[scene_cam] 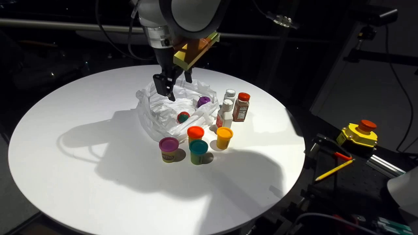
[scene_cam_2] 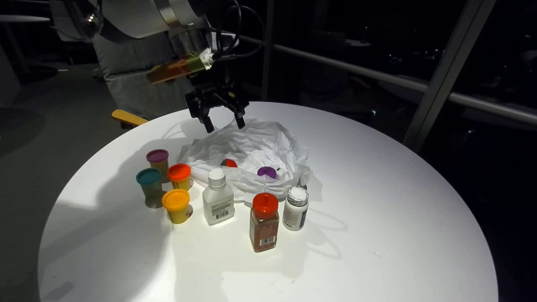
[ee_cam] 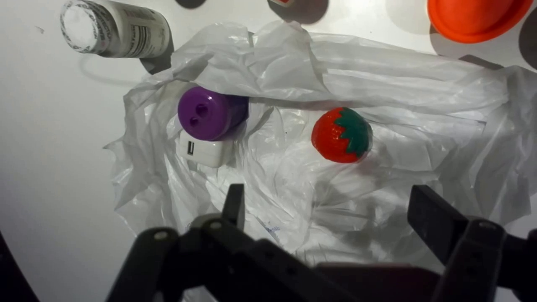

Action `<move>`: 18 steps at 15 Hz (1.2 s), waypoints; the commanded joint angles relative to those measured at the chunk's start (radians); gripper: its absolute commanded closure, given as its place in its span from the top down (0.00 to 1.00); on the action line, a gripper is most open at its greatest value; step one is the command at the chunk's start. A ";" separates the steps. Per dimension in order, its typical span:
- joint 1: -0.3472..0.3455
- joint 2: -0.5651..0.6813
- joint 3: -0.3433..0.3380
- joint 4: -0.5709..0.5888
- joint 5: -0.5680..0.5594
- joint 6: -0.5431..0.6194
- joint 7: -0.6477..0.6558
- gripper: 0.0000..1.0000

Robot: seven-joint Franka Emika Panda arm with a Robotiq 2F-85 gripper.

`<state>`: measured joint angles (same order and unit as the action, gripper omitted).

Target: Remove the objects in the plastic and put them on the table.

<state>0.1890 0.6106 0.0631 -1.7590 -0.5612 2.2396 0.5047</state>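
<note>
The whitish plastic bag (ee_cam: 277, 67) lies spread and crumpled on the white round table (scene_cam: 81, 182). Inside it are a purple two-hole object (ee_cam: 205, 113), a white block (ee_cam: 205, 153) with a slot pressed against it, and a red ball-like piece with green leaf markings (ee_cam: 340, 134). My gripper (ee_cam: 328, 188) hangs over the bag with its fingers wide apart and the red piece visible between them. In both exterior views the gripper (scene_cam: 180, 88) is above the bag, holding nothing, not touching the red piece or the purple one.
Beside the bag stand a red-capped jar (scene_cam_2: 264, 228), a white flat bottle (scene_cam_2: 218, 203) and a round white bottle (scene_cam_2: 295, 212). Small tubs cluster near them, with purple (scene_cam: 168, 150), teal (scene_cam: 198, 153), orange-red (scene_cam: 196, 133) and yellow-orange (scene_cam: 224, 138) lids.
</note>
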 commanded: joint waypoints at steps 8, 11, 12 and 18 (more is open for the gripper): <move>0.098 0.006 -0.109 -0.052 -0.010 0.128 0.050 1.00; 0.116 0.027 -0.124 -0.066 0.015 0.155 0.054 1.00; 0.120 0.035 -0.129 -0.069 0.017 0.167 0.059 1.00; 0.106 0.093 -0.149 -0.049 0.082 0.247 0.071 1.00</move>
<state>0.2902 0.6819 -0.0638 -1.8274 -0.5284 2.4386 0.5732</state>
